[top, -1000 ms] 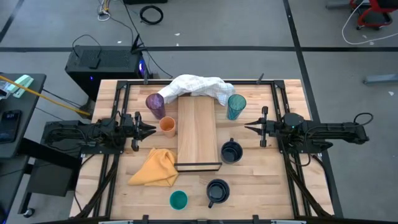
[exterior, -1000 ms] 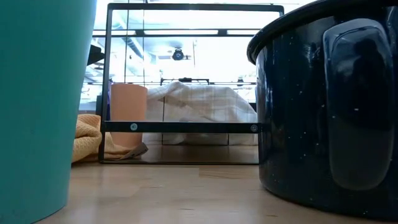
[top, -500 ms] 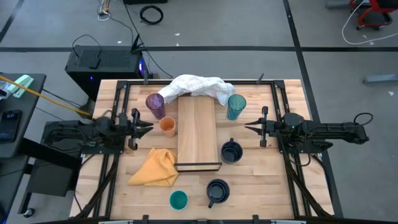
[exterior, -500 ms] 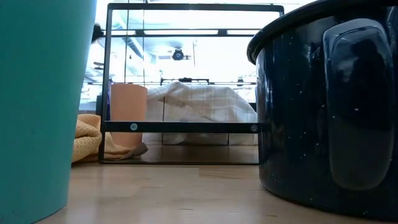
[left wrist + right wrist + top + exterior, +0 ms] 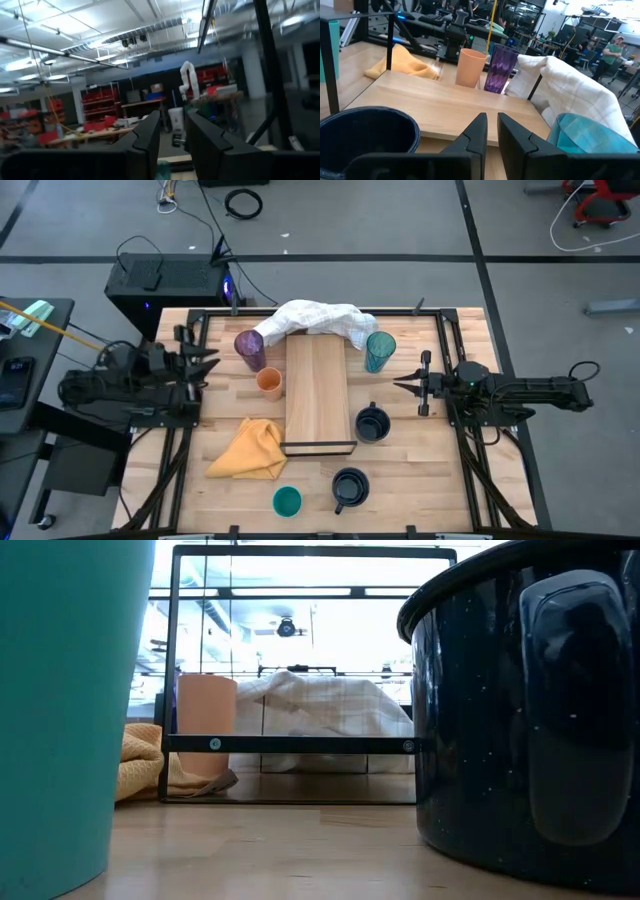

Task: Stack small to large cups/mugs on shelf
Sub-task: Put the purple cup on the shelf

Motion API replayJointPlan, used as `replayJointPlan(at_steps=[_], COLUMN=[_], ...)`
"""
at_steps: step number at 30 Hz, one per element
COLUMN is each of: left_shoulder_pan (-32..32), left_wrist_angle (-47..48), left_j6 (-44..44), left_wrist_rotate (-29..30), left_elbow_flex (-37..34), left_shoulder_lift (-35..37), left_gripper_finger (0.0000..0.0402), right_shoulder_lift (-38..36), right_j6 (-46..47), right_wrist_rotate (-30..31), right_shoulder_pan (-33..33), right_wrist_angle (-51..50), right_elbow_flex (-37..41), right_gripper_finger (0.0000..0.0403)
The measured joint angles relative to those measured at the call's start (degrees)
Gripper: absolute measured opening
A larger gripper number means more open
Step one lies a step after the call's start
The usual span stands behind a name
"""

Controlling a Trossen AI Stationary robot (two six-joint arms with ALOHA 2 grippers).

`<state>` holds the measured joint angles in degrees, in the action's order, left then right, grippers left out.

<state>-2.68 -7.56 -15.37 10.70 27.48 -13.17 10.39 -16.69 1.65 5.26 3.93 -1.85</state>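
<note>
High view, left claw point(image 5: 207, 360) narrowly parted, empty

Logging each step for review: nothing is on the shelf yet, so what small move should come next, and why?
Probably swing the left gripper back down toward the orange cup. The shelf is bare, that short cup stands just off its left edge, and this gripper sits raised near the table's left edge, holding nothing. The right gripper waits by the shelf's right side.
</note>
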Motion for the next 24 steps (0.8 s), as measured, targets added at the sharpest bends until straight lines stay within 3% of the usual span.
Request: replayJointPlan(at_steps=[9,16,24], left_shoulder_pan=[0.0,0.0,-0.1], left_wrist_angle=[14.4,14.4,18.1], left_j6=[-5.1,-1.1,9.1], left_wrist_rotate=[0.0,-6.2,-6.5], left_elbow_flex=[22.8,34.3,41.6], left_shoulder_lift=[-19.4,-29.9,-37.9], left_gripper_finger=[0.0100,0.0084,0.0084], right_shoulder_lift=[0.0,0.0,0.0], right_j6=[1.1,10.9,30.5], right_wrist_rotate=[0.0,-0.2,-0.5], right_shoulder_pan=[0.0,0.0,0.0], right_wrist_angle=[3.2,9.0,24.5], right_elbow_flex=[0.0,0.0,0.0], right_gripper_finger=[0.0052,0.0052,0.0052])
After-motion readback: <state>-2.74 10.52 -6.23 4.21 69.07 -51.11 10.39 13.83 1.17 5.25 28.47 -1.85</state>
